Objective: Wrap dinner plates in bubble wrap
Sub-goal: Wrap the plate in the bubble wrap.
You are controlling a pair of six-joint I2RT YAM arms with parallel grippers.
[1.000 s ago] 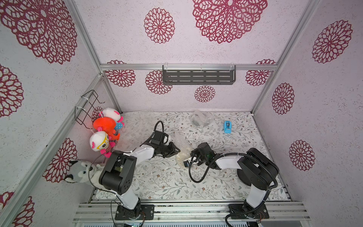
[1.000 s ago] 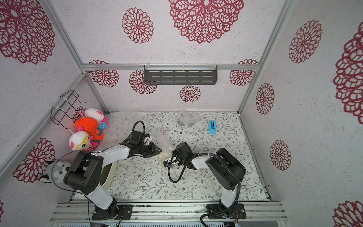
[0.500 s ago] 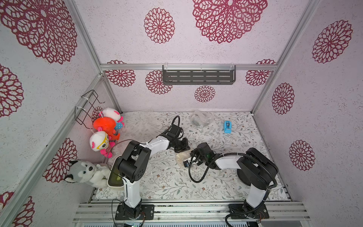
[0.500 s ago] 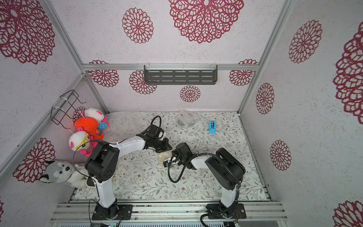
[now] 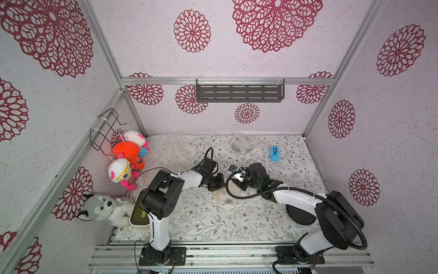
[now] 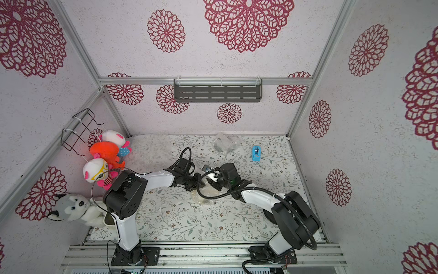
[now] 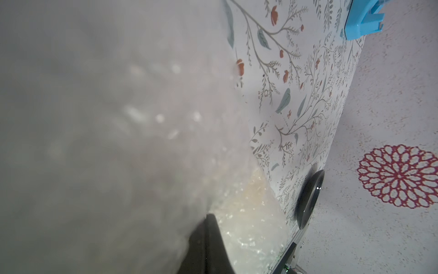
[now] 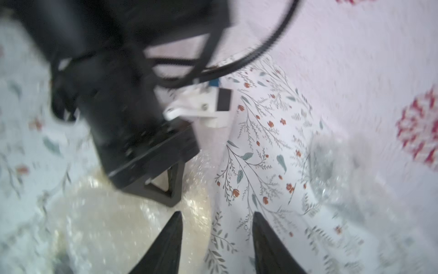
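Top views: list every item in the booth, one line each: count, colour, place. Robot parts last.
cream plate: one, cream, table centre
bubble wrap: one crinkled sheet, clear, over the cream plate
black plate: one, black, by the right arm's base
bubble-wrap bundle: one, clear, dark inside, table's back
bubble-wrap sheet: one, clear, flat, back left corner
tape dispenser: one, blue, back right
tub: one, cream, olive inside, by left arm's base
plush toys: four, orange, white, grey, left wall
wire rack: one, black, left wall
shelf: one, grey, back wall
left end effector: one, black, shut on the bubble wrap
right end effector: one, black, open
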